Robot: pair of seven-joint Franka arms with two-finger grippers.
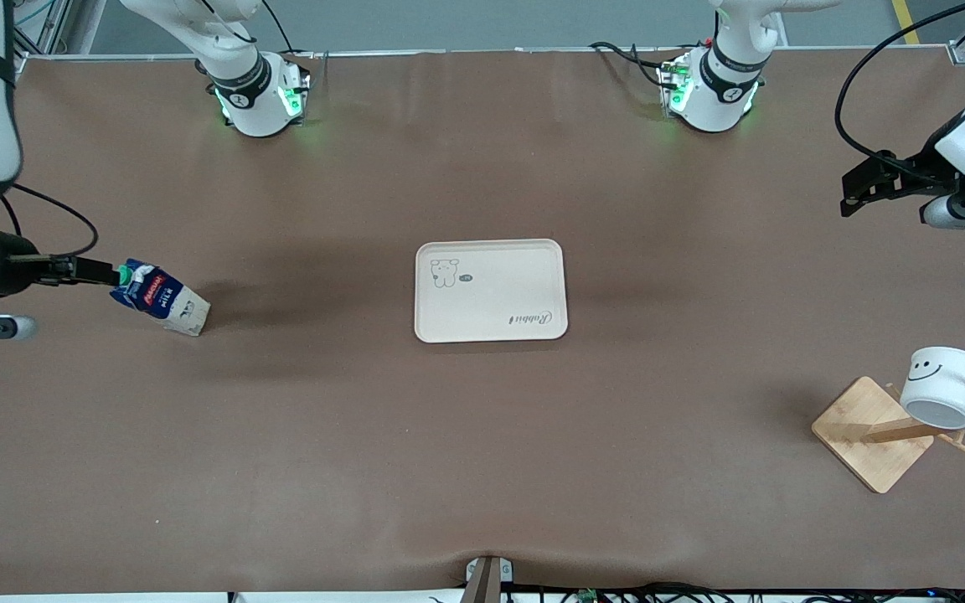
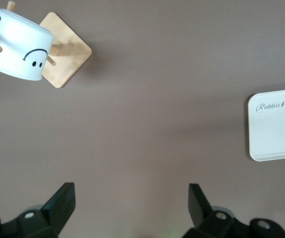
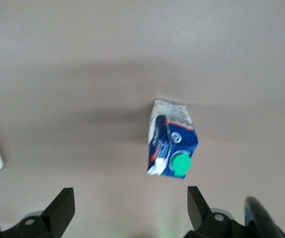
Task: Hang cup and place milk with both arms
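Nearest the front camera, at the left arm's end of the table: white round cup with black loop handle and smiley face (image 1: 946,387), already hung tilted on a peg of the light bamboo rack w/ square base (image 1: 872,434).

Mid-table: cream rectangular tray w/ bear print and "Rabbit" lettering (image 1: 491,290), nothing on it.

About level w/ it, toward the right arm's end: small gable-top milk carton, dark blue top, white lower part, green round cap (image 1: 159,296), standing on the brown cloth, well apart from the tray.

Right gripper (image 1: 72,270) is up by the carton's cap, fingers spread, nothing held. Left gripper (image 1: 868,186) hangs released over bare cloth; that arm waits.

Step in hand, I judge: grasp the milk. Straddle the body below the cap, square to the flat sides, close gently; thin carton can crush or tip.

Right wrist view shows the carton off-centre between the fingers (image 3: 63,208), which the front view can't. The front and left wrist views show the handle on the peg.
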